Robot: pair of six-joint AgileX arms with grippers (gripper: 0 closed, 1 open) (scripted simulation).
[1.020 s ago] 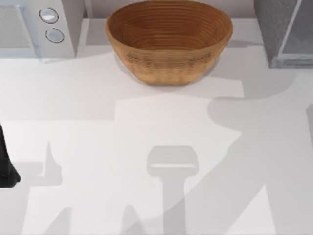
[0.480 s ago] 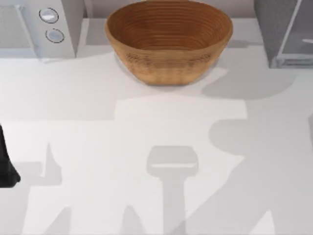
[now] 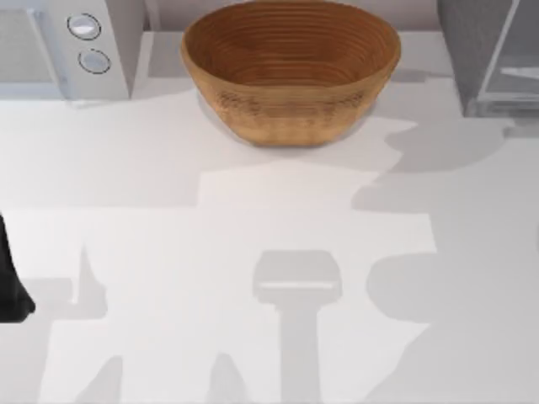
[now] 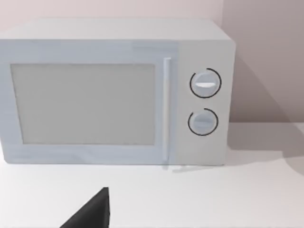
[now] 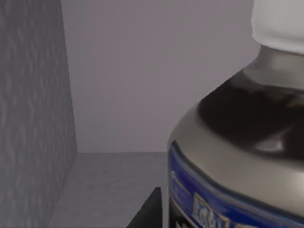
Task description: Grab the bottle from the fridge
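Inside the fridge, the bottle stands upright, close before the right gripper; whether its fingers are apart is unclear. Best squeeze squarely around the body, below the shoulder.

bottle blue label, lettering unreadable

Close ahead of my right tool, the bottle runs off the wrist view's edges; its cap and blue label are cropped. From above, the fridge is cut by the frame. Left arm mostly cropped.
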